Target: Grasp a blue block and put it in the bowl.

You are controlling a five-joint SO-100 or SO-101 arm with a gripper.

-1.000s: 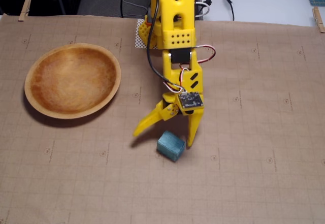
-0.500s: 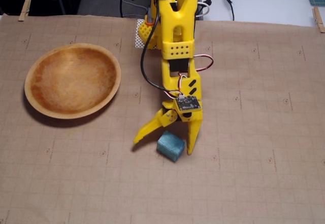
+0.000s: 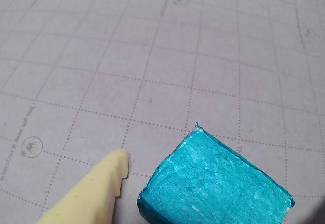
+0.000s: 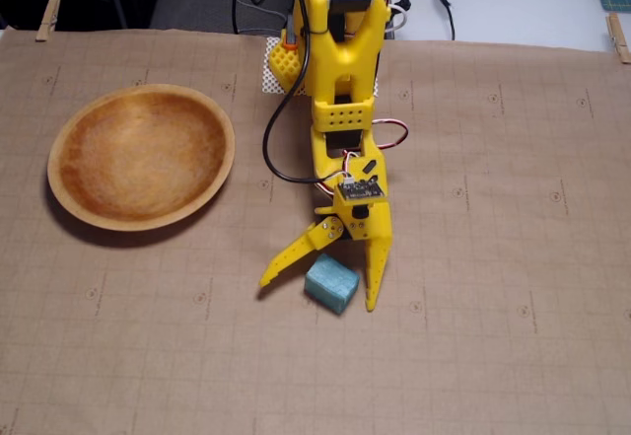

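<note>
The blue block (image 4: 331, 283) lies on the brown paper mat in the fixed view, between the two yellow fingers of my gripper (image 4: 319, 293). The gripper is open, with the finger at the left of that view splayed out and the other finger close to the block. In the wrist view the block (image 3: 216, 186) fills the lower right, and one pale yellow fingertip (image 3: 109, 176) sits just left of it, apart from it. The wooden bowl (image 4: 74, 193) stands empty at the left of the fixed view, well away from the gripper.
The yellow arm (image 4: 340, 80) reaches in from the top middle of the fixed view, with cables behind it. Clothespins (image 4: 46, 16) clip the paper mat at the top corners. A white table edge lies beyond the mat at the top right.
</note>
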